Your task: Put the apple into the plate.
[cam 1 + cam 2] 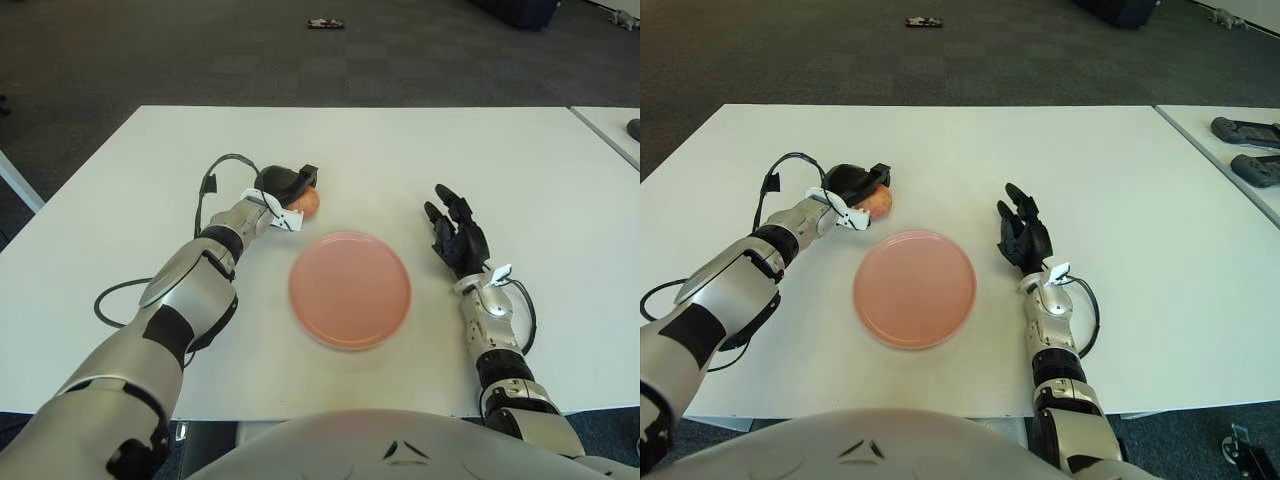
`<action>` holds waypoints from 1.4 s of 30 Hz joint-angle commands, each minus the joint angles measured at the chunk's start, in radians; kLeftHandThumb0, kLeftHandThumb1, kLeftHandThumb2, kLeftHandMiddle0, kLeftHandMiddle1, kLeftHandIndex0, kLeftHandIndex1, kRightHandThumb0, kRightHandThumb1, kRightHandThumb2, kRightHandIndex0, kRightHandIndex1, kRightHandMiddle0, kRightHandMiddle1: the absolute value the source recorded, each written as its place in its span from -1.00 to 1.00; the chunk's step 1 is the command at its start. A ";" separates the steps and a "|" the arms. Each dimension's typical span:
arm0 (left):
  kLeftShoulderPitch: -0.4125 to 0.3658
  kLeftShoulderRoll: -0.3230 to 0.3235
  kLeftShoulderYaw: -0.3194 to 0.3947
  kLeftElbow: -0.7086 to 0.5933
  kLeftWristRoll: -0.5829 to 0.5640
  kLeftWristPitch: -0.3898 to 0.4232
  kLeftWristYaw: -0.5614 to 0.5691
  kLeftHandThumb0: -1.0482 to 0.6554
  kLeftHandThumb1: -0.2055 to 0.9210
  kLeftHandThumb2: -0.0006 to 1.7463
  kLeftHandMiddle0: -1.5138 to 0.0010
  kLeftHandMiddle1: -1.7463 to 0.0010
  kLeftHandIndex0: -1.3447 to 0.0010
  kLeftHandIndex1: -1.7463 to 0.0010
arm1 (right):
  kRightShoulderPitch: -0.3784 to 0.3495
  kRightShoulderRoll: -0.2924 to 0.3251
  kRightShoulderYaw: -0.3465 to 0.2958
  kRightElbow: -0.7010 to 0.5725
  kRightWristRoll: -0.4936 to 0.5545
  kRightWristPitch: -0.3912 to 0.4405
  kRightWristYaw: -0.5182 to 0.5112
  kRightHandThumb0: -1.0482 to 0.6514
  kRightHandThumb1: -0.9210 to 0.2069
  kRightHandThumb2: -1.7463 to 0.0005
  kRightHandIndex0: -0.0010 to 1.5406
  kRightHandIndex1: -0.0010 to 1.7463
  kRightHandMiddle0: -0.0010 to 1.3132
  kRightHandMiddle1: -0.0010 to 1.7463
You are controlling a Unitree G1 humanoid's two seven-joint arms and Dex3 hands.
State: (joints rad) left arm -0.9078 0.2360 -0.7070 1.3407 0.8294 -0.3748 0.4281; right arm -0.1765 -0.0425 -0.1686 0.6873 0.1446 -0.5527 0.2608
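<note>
Your left hand (285,184), left of frame centre, is cupped over the apple (306,202) on the white bench (400,150), just up-left of the pink plate (350,288). Your right hand (456,230) shows right of the plate, fingers spread, holding nothing.

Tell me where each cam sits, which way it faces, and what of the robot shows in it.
Left eye view: on the head, facing forward and down at the white table; both arms and the torso's top show.
Right eye view: same head, slightly to the right, same aim; same body parts, plus a neighbouring table.
Shared: left hand closed over the apple, pink plate in the middle, right hand open to the plate's right.
</note>
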 commanded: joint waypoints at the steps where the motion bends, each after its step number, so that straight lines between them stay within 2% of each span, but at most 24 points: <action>1: 0.007 0.010 0.022 0.005 -0.017 -0.012 0.007 0.23 -0.68 0.94 -0.14 -1.00 0.01 -0.95 | 0.067 0.040 -0.005 0.064 0.030 0.018 0.004 -0.47 -1.00 0.29 -0.70 -0.97 -1.00 -0.50; 7: 0.001 0.016 0.054 -0.004 -0.037 -0.033 0.016 0.23 -0.53 0.85 -0.06 -0.99 0.13 -0.99 | 0.064 0.041 -0.009 0.068 0.033 0.017 0.010 -0.47 -1.00 0.30 -0.69 -0.97 -1.00 -0.49; 16: -0.035 0.038 0.114 -0.033 -0.083 -0.110 -0.020 0.23 -0.47 0.80 -0.04 -0.96 0.18 -1.00 | 0.061 0.040 -0.010 0.069 0.030 0.021 0.011 -0.46 -1.00 0.31 -0.69 -0.98 -1.00 -0.49; 33: -0.021 0.051 0.214 -0.083 -0.170 -0.271 -0.010 0.23 -0.47 0.79 -0.05 -0.93 0.18 -1.00 | 0.056 0.028 -0.002 0.069 0.010 0.026 -0.004 -0.47 -1.00 0.27 -0.69 -0.98 -1.00 -0.48; 42: -0.019 0.055 0.247 -0.114 -0.190 -0.317 -0.012 0.23 -0.47 0.79 -0.06 -0.92 0.17 -1.00 | 0.057 0.027 0.004 0.057 0.009 0.034 -0.004 -0.46 -1.00 0.25 -0.69 -0.99 -1.00 -0.49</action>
State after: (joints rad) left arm -0.9003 0.2764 -0.4786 1.2502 0.6569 -0.6732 0.4091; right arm -0.1805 -0.0412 -0.1691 0.6904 0.1441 -0.5489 0.2607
